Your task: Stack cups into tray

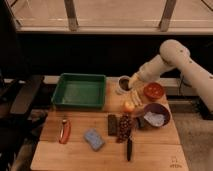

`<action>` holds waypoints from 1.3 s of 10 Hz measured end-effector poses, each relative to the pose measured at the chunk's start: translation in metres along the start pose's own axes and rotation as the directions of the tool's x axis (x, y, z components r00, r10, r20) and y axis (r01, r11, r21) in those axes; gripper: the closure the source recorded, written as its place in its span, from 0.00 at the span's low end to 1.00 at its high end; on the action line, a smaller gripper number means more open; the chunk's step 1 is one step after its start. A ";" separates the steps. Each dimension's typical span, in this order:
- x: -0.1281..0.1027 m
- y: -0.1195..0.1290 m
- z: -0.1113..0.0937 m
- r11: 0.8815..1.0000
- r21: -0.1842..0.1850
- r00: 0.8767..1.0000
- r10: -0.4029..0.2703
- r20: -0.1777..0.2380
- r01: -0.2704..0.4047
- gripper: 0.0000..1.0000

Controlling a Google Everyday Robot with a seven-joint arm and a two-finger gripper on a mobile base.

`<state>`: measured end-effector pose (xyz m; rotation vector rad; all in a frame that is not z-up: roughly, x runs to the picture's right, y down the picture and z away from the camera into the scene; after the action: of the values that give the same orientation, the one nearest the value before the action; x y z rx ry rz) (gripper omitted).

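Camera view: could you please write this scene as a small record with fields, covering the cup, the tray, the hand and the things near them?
cup: one small white cup, held upright above the wooden table, right of the tray, outside it
tray: green tray, at the table's back left
hand: hand shut, at the cup's right rim; it holds the cup
nearby: red-brown bowl, purple bowl, orange fruit
task state: cup not yet in tray
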<state>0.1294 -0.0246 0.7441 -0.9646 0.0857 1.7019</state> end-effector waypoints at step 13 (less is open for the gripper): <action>-0.040 0.072 0.109 0.951 0.087 0.953 -0.288 -0.093 0.296 1.00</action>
<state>0.0107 -0.0275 0.8126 -0.9210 0.0760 1.3748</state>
